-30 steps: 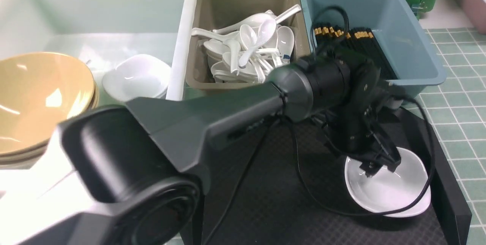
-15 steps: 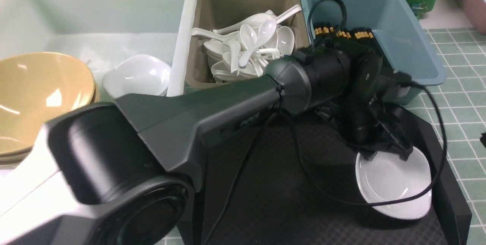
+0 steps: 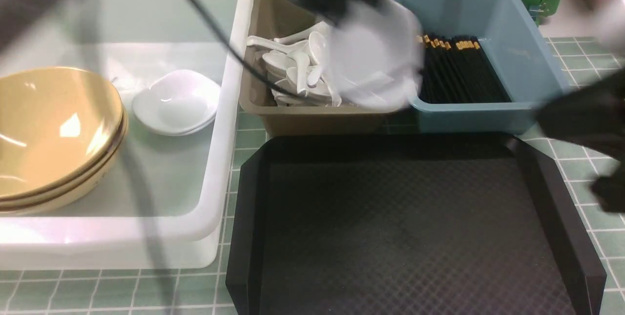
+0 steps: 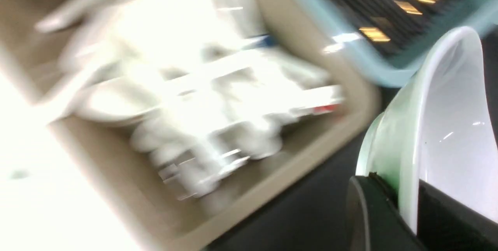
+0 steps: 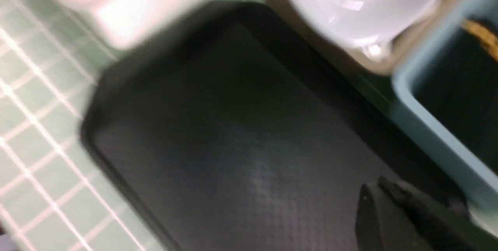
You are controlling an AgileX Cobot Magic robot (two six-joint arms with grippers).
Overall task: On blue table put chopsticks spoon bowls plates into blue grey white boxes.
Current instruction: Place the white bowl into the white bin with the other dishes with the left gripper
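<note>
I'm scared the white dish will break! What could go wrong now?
The plate is pinched only by its rim in the left tool and looks blurred with speed, so it might slip. It hangs over the grey-brown box of spoons; dropped there, it could chip or land wrongly, since the other plates lie in the white box.

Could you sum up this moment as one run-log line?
left hand: shut on plate | plate: in air over grey box | right hand: shut

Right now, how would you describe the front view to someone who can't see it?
A blurred white plate hangs in the left claw above the grey box of spoons. Left, a white box holds tan bowls; right, a blue box holds chopsticks. A black tray lies in front.
</note>
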